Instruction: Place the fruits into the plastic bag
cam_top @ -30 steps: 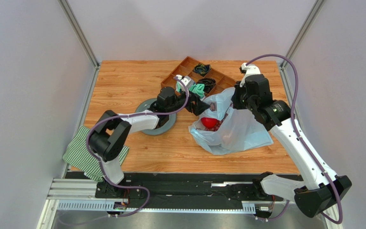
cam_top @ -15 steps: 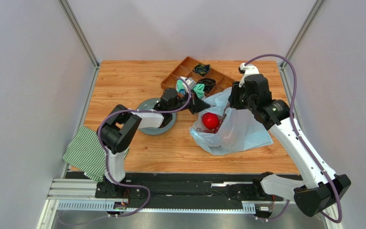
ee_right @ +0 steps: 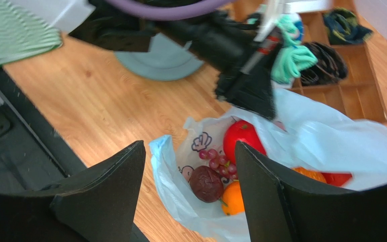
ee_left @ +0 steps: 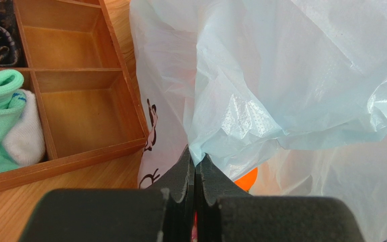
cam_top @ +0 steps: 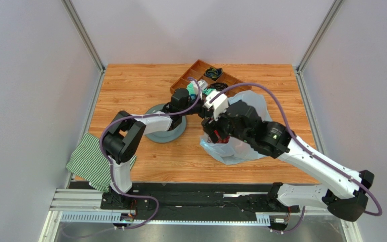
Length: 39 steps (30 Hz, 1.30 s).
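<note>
1. Across the wooden table (cam_top: 130,85), the thin translucent light-blue plastic bag (ee_right: 321,141) is lying open, with red, orange and purple fruits (ee_right: 241,136) inside.
2. The left gripper (ee_left: 195,162) is pinching the bag's rim, its fingers pressed together.
3. The right gripper (ee_right: 189,151) is hovering over the fruits, fingers spread wide and seemingly holding nothing.

Seen from overhead, the left arm (cam_top: 154,123), based at 7 o'clock, and the right arm (cam_top: 314,160), based at 5 o'clock, pair glossy white link shells with bulky black joint housings. A purple cable (cam_top: 251,84) loops along each. Both grippers carry broad, wedge-shaped black fingers.
</note>
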Each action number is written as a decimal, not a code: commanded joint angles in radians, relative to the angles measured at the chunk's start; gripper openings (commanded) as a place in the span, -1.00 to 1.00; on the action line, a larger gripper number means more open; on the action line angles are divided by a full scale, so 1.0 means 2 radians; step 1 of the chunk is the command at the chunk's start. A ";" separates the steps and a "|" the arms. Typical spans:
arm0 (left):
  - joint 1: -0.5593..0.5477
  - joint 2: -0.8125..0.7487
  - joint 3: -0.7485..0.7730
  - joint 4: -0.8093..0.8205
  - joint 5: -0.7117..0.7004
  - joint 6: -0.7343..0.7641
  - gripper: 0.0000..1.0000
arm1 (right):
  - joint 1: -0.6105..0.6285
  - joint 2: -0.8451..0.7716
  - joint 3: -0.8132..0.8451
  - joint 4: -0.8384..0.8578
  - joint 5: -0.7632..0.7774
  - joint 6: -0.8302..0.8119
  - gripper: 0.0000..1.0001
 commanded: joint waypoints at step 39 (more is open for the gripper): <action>0.012 -0.065 0.116 -0.198 0.021 0.036 -1.00 | 0.059 0.042 0.084 -0.129 0.122 -0.028 -1.00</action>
